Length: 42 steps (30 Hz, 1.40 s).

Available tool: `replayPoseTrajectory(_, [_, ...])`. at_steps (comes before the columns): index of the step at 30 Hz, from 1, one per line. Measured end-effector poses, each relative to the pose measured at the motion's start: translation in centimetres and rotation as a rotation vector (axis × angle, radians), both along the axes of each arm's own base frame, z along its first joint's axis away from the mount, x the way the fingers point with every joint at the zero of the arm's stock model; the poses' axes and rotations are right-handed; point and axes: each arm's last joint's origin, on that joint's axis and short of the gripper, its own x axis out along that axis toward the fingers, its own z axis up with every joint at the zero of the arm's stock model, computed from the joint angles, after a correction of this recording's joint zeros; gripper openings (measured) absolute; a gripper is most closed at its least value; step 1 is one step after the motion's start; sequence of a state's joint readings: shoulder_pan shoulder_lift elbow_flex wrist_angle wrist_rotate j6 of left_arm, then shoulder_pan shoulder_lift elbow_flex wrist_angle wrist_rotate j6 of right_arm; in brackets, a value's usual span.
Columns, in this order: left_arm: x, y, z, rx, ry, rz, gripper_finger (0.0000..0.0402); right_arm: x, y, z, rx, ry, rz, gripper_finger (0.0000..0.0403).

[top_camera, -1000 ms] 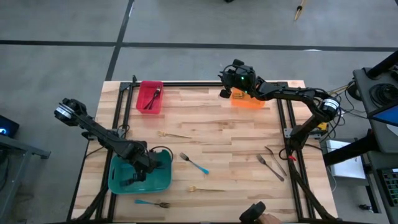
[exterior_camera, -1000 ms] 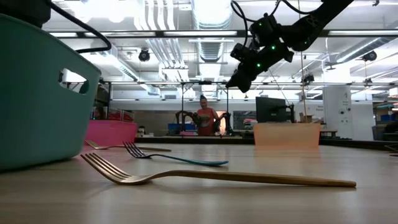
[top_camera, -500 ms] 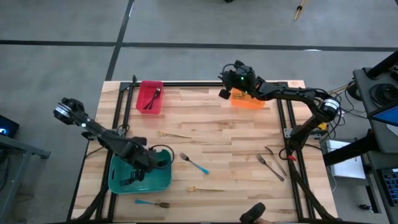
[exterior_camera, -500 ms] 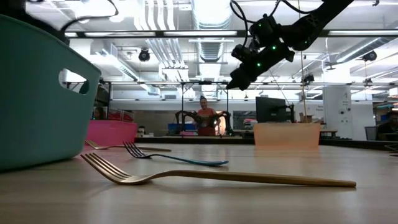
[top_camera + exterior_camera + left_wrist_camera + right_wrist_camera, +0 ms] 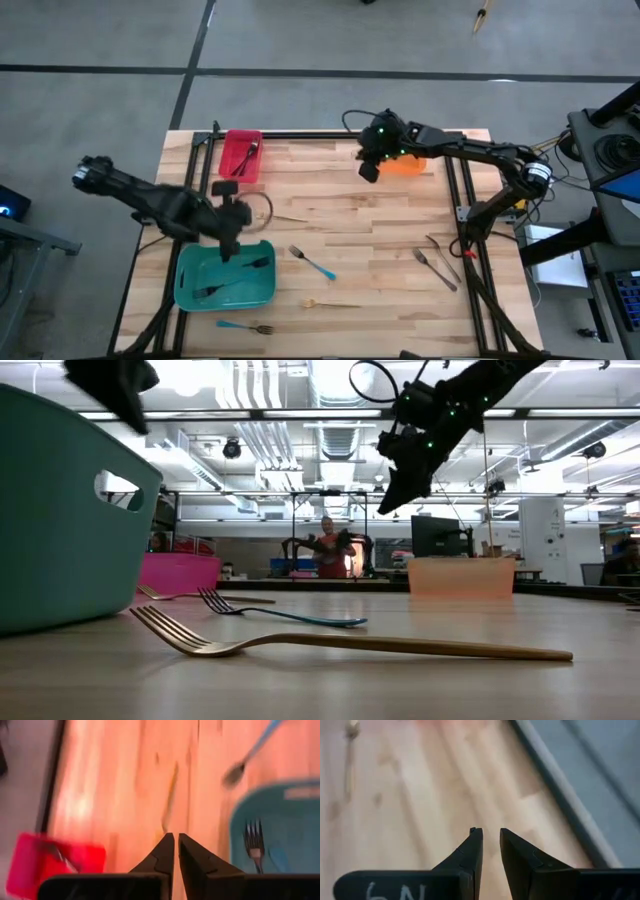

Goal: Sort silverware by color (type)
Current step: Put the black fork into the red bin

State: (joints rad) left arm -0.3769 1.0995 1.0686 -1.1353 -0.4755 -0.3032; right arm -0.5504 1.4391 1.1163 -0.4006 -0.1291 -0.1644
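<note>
Pale planked wood table [image 5: 350, 215], smooth plastic teal bin [image 5: 190, 290], glossy gold metal fork [image 5: 340, 644].

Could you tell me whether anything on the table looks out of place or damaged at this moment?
Nothing looks damaged or spilled. Several forks still lie loose on the wooden table, unsorted: two gold forks, two blue-handled forks and two grey forks. That fits a sort in progress.

Wooden table [image 5: 350, 215], teal bin [image 5: 200, 292], red bin [image 5: 241, 155], orange bin [image 5: 410, 165], scattered forks [image 5: 311, 263]
</note>
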Motion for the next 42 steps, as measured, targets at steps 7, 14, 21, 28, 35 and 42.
replayPoseTrajectory(7, [0.1, 3.3, 3.6, -0.060, -0.303, -0.148, 0.0001, 0.1, 3.1, -0.3, 0.157, 0.159, 0.014, 0.0057])
replayPoseTrajectory(14, [0.6, 6.0, 4.1, -0.110, -0.461, -0.317, 0.0000, 0.0, 6.5, -1.1, 0.287, 0.298, 0.001, 0.0057])
replayPoseTrajectory(21, [2.3, 8.9, 0.8, 0.049, -0.486, -0.299, 0.0000, -1.1, 9.4, -1.7, 0.454, 0.486, -0.074, 0.0057])
replayPoseTrajectory(28, [3.9, 11.4, -1.2, 0.099, -0.579, -0.196, 0.0000, -3.1, 12.8, -3.8, 0.751, 0.706, -0.199, 0.0057])
replayPoseTrajectory(35, [4.6, 12.0, -1.4, 0.135, -0.572, -0.205, 0.0000, -5.2, 17.0, -7.0, 0.878, 0.915, -0.271, 0.0057])
replayPoseTrajectory(42, [4.6, 12.3, -0.8, 0.213, -0.559, -0.167, 0.0000, -7.3, 20.2, -9.0, 0.856, 1.069, -0.345, 0.0057])
